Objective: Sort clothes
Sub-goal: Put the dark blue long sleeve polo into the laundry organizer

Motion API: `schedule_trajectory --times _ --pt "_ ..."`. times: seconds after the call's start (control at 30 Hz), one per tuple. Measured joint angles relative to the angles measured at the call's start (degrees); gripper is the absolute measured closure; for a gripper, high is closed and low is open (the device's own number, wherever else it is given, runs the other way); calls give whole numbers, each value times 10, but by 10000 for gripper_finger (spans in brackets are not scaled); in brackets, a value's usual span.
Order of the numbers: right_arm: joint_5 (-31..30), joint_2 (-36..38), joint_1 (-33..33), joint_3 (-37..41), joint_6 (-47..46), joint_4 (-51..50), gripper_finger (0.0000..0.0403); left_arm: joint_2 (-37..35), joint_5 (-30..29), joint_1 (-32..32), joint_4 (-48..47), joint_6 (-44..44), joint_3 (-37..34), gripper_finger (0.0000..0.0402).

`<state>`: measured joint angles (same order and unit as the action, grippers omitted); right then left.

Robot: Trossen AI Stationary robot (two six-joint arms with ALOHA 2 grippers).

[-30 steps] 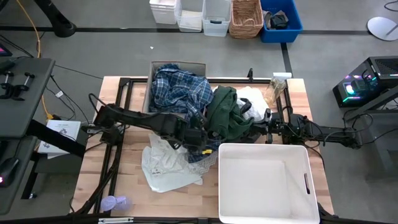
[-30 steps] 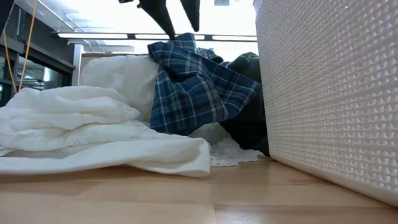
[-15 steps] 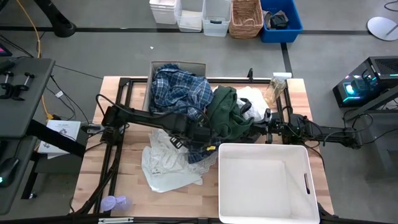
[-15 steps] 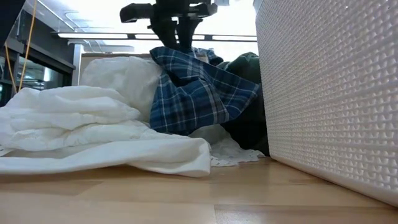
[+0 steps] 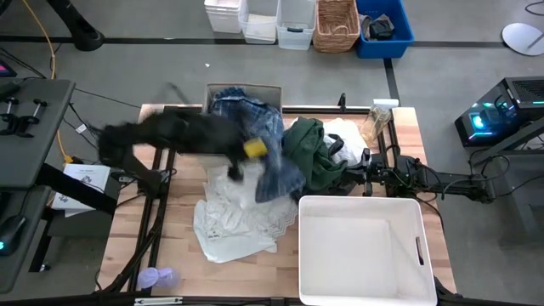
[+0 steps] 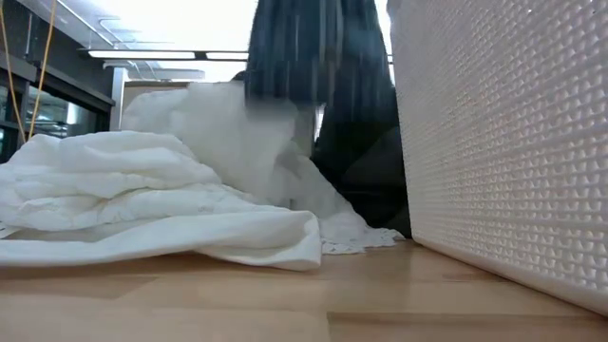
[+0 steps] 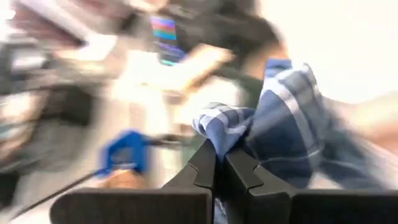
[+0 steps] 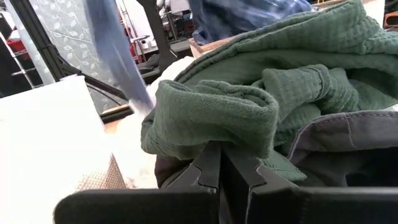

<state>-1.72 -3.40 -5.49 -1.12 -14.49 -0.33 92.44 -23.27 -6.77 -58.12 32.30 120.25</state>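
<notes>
White bin [image 5: 361,249] beside green garment [image 5: 310,153]; white lacy pieces [image 5: 228,217] left.

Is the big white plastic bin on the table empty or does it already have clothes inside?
Empty. From above, the white bin shows only its bare floor; no garment lies inside.
</notes>
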Motion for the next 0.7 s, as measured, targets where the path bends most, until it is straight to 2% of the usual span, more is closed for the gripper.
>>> schedule_trajectory --times 0.13,0.2,0.4,0.5,0.57,0.63,0.7 --pt "0 0 0 0 0 0 402 -71 -120 63 60 6 1 401" --pt "0 0 0 0 0 0 402 -95 -159 105 59 -3 1 401" --pt "0 0 0 0 0 0 402 -107 -178 225 -28 -88 -2 401" --pt "0 0 0 0 0 0 402 -95 -214 274 -70 -125 -42 401" --pt "0 0 0 0 0 0 402 -87 -199 300 -82 -158 -88 401" --pt "0 0 0 0 0 0 402 -84 -132 310 -76 -194 -147 401" --pt "0 0 0 0 0 0 402 -85 -49 309 -32 -222 -218 402"
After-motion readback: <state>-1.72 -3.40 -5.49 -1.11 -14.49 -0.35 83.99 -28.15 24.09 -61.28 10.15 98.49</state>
